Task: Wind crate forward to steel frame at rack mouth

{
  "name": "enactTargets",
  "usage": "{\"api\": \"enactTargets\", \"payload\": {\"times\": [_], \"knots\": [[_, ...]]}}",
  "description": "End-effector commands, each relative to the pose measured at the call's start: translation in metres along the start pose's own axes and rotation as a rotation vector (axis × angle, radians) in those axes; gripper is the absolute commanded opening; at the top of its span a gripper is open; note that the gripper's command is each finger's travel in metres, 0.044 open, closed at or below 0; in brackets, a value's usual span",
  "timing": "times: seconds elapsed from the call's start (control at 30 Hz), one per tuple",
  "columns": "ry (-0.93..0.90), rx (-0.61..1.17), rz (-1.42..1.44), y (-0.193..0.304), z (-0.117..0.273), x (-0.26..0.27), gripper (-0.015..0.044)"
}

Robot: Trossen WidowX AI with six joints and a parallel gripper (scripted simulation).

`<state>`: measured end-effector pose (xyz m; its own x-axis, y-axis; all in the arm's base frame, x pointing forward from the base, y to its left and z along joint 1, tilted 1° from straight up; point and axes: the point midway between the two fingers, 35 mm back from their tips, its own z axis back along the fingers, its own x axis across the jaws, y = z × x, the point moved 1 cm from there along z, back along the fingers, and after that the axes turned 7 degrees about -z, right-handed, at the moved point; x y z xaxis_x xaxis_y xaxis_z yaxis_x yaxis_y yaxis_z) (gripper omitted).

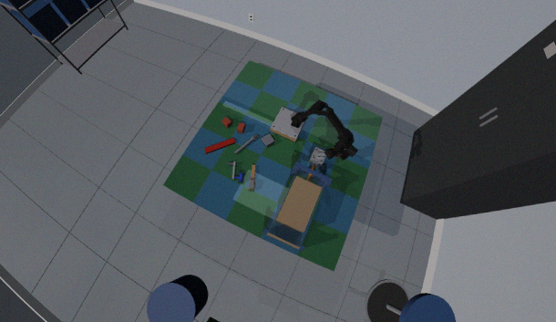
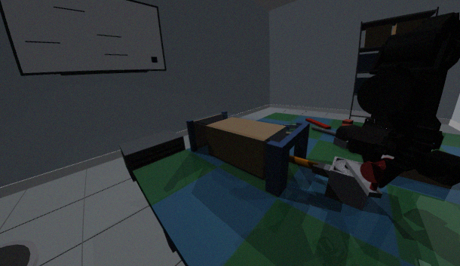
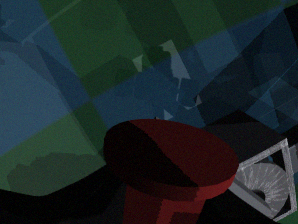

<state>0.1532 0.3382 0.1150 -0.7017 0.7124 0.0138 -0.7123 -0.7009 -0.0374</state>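
Note:
The tan crate [image 1: 298,203] [image 2: 243,130] sits flat inside the clear-panelled cubby. A narrow gap shows from above between its front and the blue steel frame [image 1: 324,181] [image 2: 276,168]. An orange strap [image 1: 311,174] [image 2: 302,161] runs from the mouth to the winch [image 1: 317,156] [image 2: 346,187], whose drum also shows in the wrist view. My gripper [image 1: 337,155] [image 3: 158,158] is shut on the winch handle's red knob [image 2: 372,172] [image 3: 172,156], on the side of the winch away from the crate. The handle's arm lies over the winch top; its key and the hole are hidden.
The arm's base plate [image 1: 284,125] lies behind the winch. Off to the side are a wrench [image 1: 246,144], a red bar [image 1: 220,145], two red blocks [image 1: 227,121] [image 1: 241,128], a grey block [image 1: 268,140], a blue piece [image 1: 240,177] and a wooden-handled tool [image 1: 252,174].

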Motion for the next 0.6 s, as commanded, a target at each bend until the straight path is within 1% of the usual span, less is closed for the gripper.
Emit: {"api": "enactTargets", "payload": {"times": [0.0, 0.57], "knots": [[-0.002, 0.032, 0.008, 0.016, -0.002, 0.005, 0.0], [-0.003, 0.034, 0.008, 0.038, -0.001, 0.007, 0.0]]}}
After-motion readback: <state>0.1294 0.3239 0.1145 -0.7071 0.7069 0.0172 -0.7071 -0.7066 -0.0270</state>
